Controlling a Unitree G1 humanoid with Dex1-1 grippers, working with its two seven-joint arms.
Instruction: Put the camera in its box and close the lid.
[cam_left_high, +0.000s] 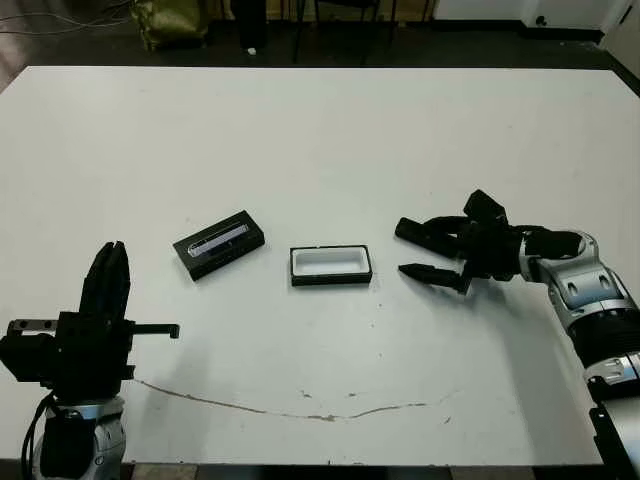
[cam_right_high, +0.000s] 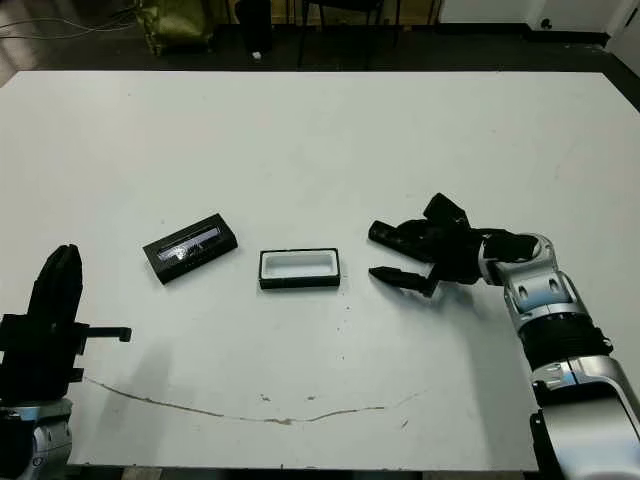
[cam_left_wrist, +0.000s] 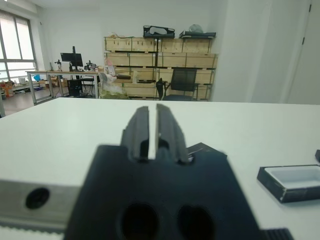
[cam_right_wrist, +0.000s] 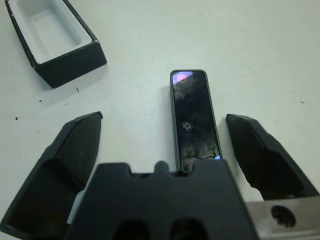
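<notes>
The camera (cam_right_wrist: 192, 122), a slim black bar, lies flat on the white table between the spread fingers of my right gripper (cam_right_wrist: 164, 117), which touch neither of its sides. That gripper (cam_left_high: 402, 249) is open and low over the table, just right of the box (cam_left_high: 331, 279). The box is an open black tray with a white lining and nothing in it. Left of it lies the lid (cam_left_high: 219, 244), black with a silvery strip, at a slant. My left gripper (cam_left_high: 110, 250) is shut with nothing in it and points forward, roughly level, near the front left corner, well away from the lid.
A thin dark scratch line (cam_left_high: 300, 410) runs across the table (cam_left_high: 320, 140) near its front edge. Beyond the far edge are dark floor, chair legs and a yellowish bag (cam_left_high: 170, 20). The left wrist view shows shelves (cam_left_wrist: 160, 67) and desks far behind.
</notes>
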